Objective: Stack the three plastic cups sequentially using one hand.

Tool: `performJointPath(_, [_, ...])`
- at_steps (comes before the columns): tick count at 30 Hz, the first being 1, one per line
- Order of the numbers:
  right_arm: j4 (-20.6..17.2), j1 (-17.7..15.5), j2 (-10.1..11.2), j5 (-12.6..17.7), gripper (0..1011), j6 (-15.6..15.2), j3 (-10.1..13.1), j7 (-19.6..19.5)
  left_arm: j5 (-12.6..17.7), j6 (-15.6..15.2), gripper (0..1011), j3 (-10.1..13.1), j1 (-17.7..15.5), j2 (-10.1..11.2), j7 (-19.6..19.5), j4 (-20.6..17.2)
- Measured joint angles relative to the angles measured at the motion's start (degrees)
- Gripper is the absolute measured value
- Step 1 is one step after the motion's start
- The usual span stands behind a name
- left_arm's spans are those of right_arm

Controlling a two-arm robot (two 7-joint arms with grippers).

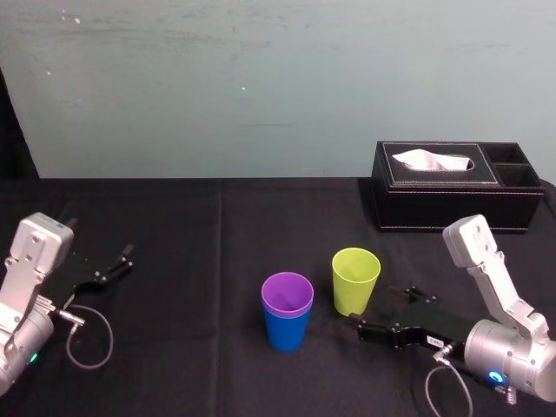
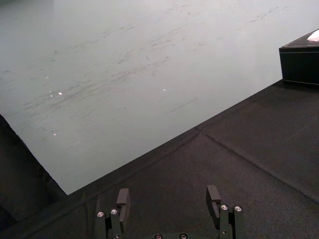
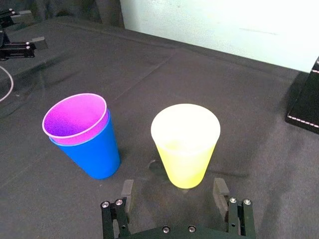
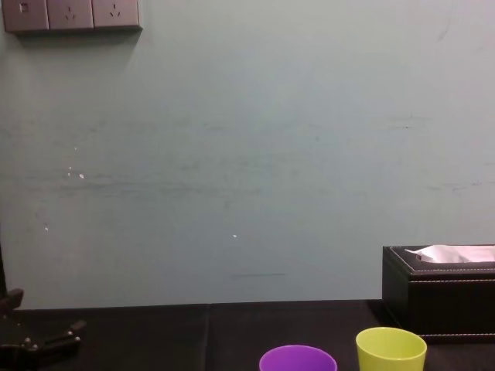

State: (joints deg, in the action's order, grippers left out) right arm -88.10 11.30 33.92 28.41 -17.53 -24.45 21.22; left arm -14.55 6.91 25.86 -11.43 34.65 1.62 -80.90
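Note:
The purple cup (image 1: 287, 294) sits nested inside the blue cup (image 1: 287, 332) on the black tablecloth, left of centre. To its right, standing alone and upright, is the yellow-green cup (image 1: 355, 280). My right gripper (image 1: 382, 311) lies low on the table just in front of that cup and to its right. In the right wrist view the gripper (image 3: 173, 191) is open, its fingertips (image 3: 127, 188) on either side of the base of the yellow-green cup (image 3: 185, 144) without touching it. The purple cup (image 3: 75, 117) and blue cup (image 3: 92, 154) stand beside it. My left gripper (image 1: 113, 265) rests open at the far left.
A black leather tissue box (image 1: 452, 187) stands at the back right, against the pale wall. A grey cable (image 1: 87, 334) loops on the cloth by the left arm. Bare black cloth lies between the cups and the left gripper (image 2: 168, 199).

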Motion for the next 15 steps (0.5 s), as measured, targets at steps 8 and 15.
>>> performJointPath(8, [2.04, 1.05, -2.0, -1.47, 1000, 1.27, 0.27, 0.59, 0.0, 0.0, 1000, 0.0, 0.0, 0.0, 0.0, 0.0])
performJointPath(15, [3.8, 2.09, -3.62, -2.55, 1000, 1.61, 0.41, 1.02, 0.0, 0.0, 1000, 0.0, 0.0, 0.0, 0.0, 0.0])
